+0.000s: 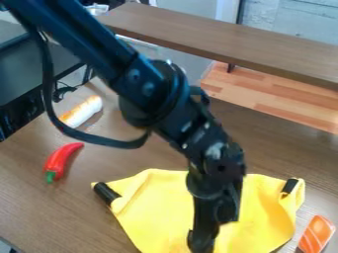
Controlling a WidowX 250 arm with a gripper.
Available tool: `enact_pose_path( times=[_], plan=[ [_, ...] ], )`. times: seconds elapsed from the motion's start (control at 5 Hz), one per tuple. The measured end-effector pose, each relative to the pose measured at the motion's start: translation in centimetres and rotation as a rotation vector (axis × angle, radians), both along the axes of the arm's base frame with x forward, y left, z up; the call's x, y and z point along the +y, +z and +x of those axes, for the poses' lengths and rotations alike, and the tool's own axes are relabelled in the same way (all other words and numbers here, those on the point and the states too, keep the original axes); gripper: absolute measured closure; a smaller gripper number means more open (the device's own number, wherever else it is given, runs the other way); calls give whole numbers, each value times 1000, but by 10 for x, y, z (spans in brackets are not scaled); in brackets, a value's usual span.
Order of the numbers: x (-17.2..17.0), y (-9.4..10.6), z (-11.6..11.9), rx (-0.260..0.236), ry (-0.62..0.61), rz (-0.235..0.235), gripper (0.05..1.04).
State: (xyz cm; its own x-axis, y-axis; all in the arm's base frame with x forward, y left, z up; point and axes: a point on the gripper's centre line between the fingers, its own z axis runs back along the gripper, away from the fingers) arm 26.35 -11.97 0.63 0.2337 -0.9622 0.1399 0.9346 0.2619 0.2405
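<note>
Yellow cloth point(157, 210), on brown tbl point(49, 217), both sides of jaws, contact unclr

Gripper point(203, 242) over yellow cloth point(155, 207)

Black arm point(122, 57) enters from upper left, slants down and rightward through center. Wrist point(214, 160) bent; forearm cable point(48, 94) loops out at left. Gripper point(203, 239) points downward, near bottom edge.
</note>
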Motion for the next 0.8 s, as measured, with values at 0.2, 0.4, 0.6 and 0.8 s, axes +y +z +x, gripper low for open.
enact_pose_path(
  times=[0.2, 0.4, 0.6, 0.8],
  plan=[
    [-8, -6, -13, -17, 0, 23, 83],
    [-10, -10, -22, -34, -2, 41, 83],
    [-11, -10, -20, -62, -4, 43, 83],
    [-9, -18, -20, -50, -6, 62, 83]
  ],
)
